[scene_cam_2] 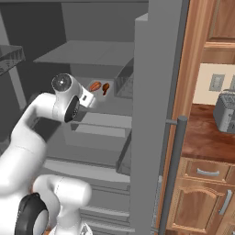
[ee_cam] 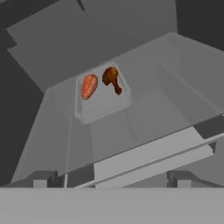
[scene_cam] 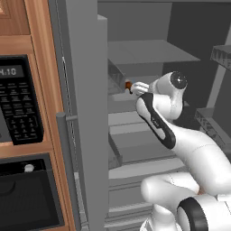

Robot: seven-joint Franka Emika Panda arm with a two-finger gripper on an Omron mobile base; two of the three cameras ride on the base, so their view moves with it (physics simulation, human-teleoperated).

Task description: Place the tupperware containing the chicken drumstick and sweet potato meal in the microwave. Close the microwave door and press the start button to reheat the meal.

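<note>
Left base view: we see the arm reaching into the open fridge, wrist near centre, with a spot of orange-red food from the tupperware (scene_cam: 128,85) just at 9 o'clock of the wrist on a fridge shelf (scene_cam: 149,52). The microwave (scene_cam: 18,103) sits in the cabinet wall at 9 o'clock of the frame, beyond the fridge door (scene_cam: 85,117); we judge that door edge a collision risk when the arm swings the tray out toward the microwave. Right base view: the tupperware (scene_cam_2: 100,89) lies on the shelf at 2 o'clock from the wrist, near but apart; the hand itself is hidden behind the wrist, so we cannot tell its opening here. Hand view: the tupperware (ee_cam: 103,92) rests at 11 o'clock of centre, holding the sweet potato (ee_cam: 89,85) and the drumstick (ee_cam: 112,78). The fingertips (ee_cam: 177,178) sit at the bottom edge, spread wide, gripping nothing. Risks as we judge them: the tray is shallow with a thin rim, so a pinch could slip or tilt it and spill the food; approaching low could strike the shelf lip (ee_cam: 148,159) between hand and tray.
</note>
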